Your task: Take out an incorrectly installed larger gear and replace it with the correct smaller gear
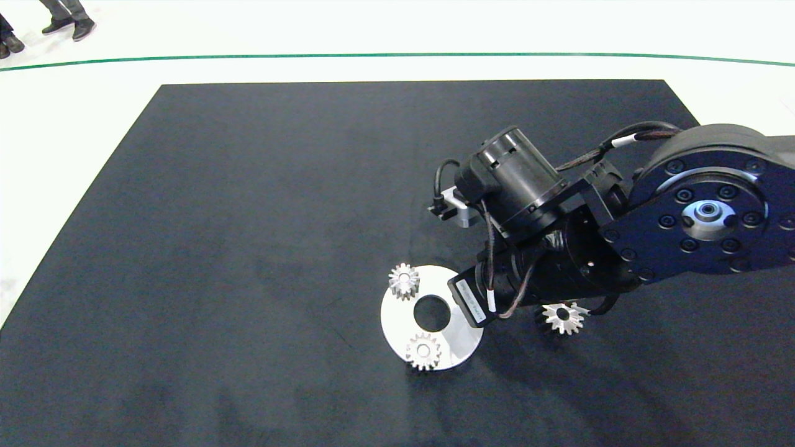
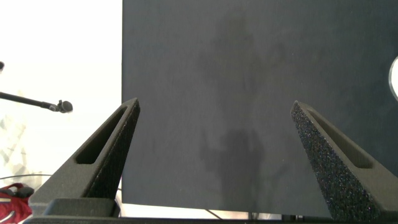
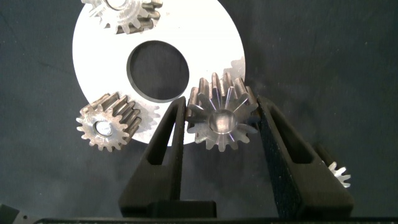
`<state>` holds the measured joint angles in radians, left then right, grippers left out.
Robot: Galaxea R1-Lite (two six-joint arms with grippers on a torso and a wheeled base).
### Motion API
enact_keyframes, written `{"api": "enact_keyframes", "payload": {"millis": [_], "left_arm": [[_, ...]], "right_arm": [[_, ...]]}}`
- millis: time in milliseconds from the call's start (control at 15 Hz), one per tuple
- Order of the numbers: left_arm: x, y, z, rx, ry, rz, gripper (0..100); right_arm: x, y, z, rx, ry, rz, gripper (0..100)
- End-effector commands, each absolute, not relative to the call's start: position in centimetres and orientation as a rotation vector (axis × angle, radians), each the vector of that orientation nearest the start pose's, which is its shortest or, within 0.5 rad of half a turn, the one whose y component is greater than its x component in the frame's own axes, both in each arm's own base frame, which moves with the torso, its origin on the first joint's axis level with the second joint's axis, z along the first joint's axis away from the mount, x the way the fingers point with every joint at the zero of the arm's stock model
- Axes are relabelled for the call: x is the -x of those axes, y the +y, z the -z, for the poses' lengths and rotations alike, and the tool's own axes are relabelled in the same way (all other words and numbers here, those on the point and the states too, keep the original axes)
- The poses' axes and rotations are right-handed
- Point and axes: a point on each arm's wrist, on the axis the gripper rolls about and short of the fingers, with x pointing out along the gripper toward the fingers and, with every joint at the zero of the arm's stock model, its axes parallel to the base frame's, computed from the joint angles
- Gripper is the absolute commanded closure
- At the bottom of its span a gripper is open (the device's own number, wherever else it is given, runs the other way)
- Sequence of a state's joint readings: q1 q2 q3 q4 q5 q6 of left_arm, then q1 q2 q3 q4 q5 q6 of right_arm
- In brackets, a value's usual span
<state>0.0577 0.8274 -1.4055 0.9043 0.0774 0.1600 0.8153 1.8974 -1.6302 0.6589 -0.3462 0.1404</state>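
A dark mat (image 1: 248, 248) covers the surface, with white floor and a thin green line (image 1: 397, 56) beyond its far edge. The right arm (image 1: 621, 230) reaches in from the right, its wrist over the right rim of a round silver plate (image 1: 397, 329) with a centre hole. One gear (image 1: 404, 280) stands on the plate's far-left edge, another (image 1: 423, 351) on its near edge. A star-toothed gear (image 1: 563, 317) lies on the mat right of the plate, partly under the arm. A person's shoes (image 1: 68, 26) show at far left
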Motion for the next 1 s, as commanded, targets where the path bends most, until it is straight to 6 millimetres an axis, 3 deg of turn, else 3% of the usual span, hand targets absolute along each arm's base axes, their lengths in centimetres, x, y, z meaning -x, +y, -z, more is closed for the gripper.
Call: {"api": "enact_keyframes", "payload": {"millis": [67,1000], "left_arm": [[0.08,0.17,-34.63,-0.161,0.342,-0.109,0],[0.08,0.17,-34.61,-0.163,0.343,-0.108,0]], "right_arm": [[-24.46,24.81,-22.64,0.368,0.817,-0.364,75],[-24.52,24.87,-22.26,0.374,0.829,-0.361,75]]}}
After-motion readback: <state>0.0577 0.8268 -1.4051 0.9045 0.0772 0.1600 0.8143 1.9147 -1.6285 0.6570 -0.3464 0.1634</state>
